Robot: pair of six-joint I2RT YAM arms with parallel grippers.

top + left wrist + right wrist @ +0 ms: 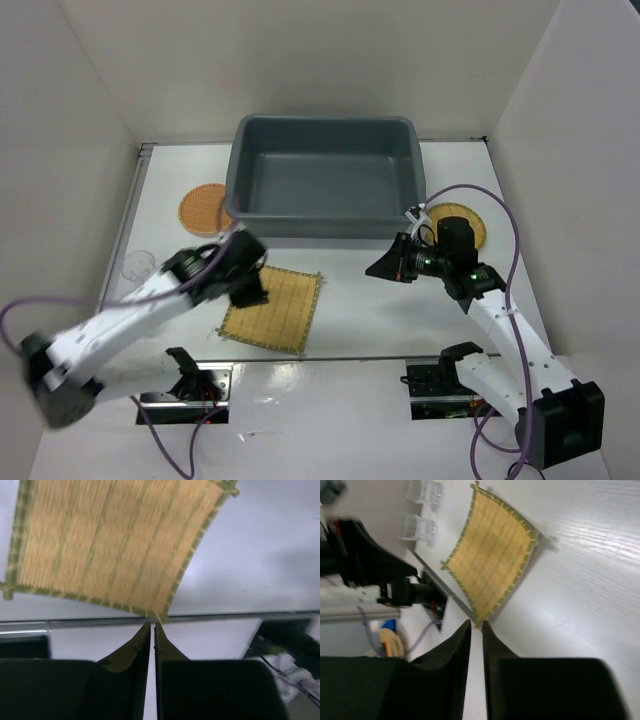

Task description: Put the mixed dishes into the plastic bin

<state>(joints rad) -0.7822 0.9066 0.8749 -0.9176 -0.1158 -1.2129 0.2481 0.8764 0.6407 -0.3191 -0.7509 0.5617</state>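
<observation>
Biggest thing first: the white surface (pixel 360 310), with the dark grey plastic bin (pixel 325 175) sitting at the middle of its far edge. None of the dishes are in it; they're all lying out on the surface.

Next is the square tan mat (pixel 275 310), flat and turned a bit diagonally, close to the near edge and left of the middle.

Then there's the orange-brown tray (pixel 205 208), just left of the bin toward the far left corner. The yellow tray (pixel 468 226) is off the bin's near right corner toward the right edge, with my right arm covering part of it.

My left tool (pixel 250 288) hangs over the mat's far left part. Its fingers are pressed nearly together with just a thin slit and nothing between them. In the wrist view the tips line up with a mat corner, but I can't tell if they touch it.

My right tool (pixel 385 268) is over bare surface in front of the bin, to the right of the mat. It's also pinched together and holding nothing.

Smallest bits: one clear glass (pixel 423 491) and a second glass (pixel 417 527), side by side at the left edge.
</observation>
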